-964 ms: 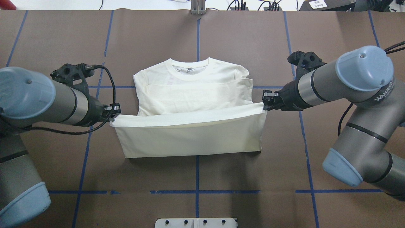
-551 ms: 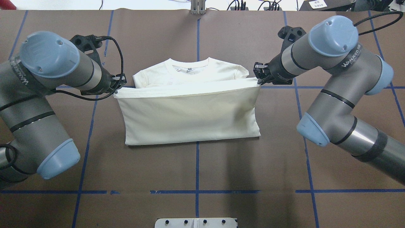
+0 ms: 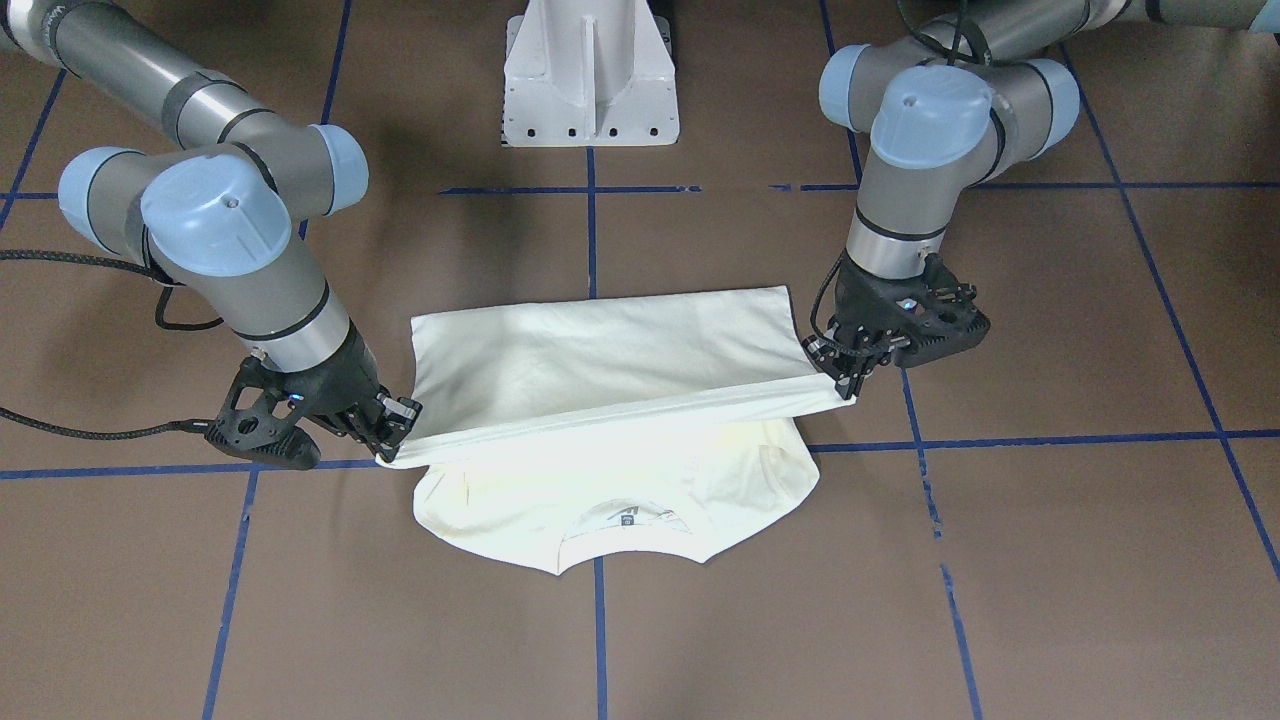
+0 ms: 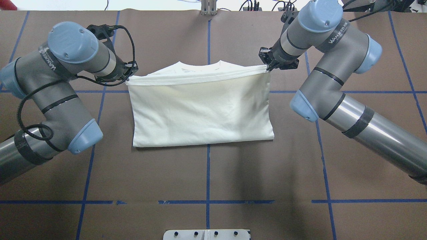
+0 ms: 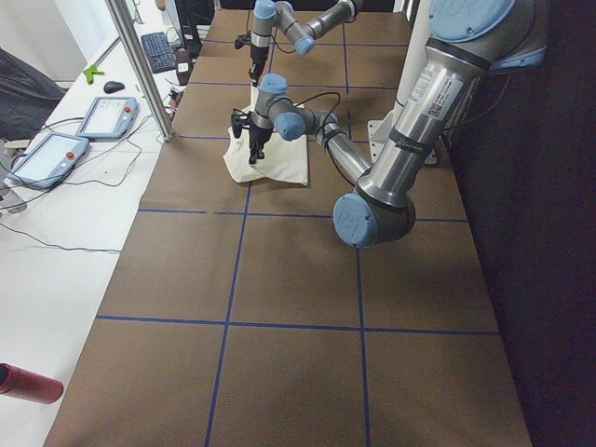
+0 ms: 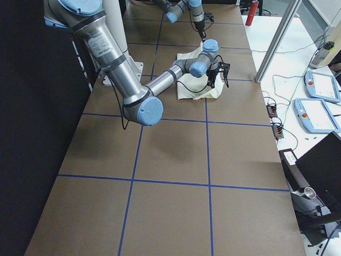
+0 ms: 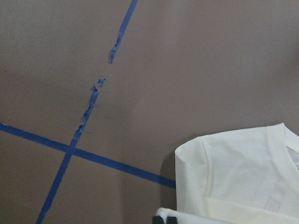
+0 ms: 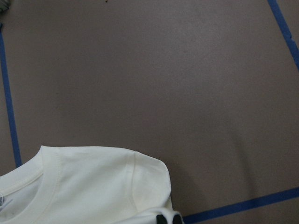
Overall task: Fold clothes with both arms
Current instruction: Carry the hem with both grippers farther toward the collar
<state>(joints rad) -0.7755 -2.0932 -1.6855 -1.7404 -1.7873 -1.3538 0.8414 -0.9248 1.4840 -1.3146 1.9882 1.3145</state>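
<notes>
Pinching hem corners of cream-white long-sleeved T-shirt [image 4: 200,110] with black left hand [image 4: 128,75] and black right hand [image 4: 267,65]. Doubled over on brown counter [image 4: 206,173], held hem running crosswise just short of ribbed collar [image 3: 610,545], level at both hands

L arm [image 4: 60,106] & R arm [image 4: 367,128]: grey tubes, light-blue round caps [image 4: 68,41], black rings [image 4: 328,76], white letters [image 4: 337,31], black cables [image 3: 60,257]. L end effector [image 4: 129,77], R end effector [image 4: 267,67]: black.
</notes>
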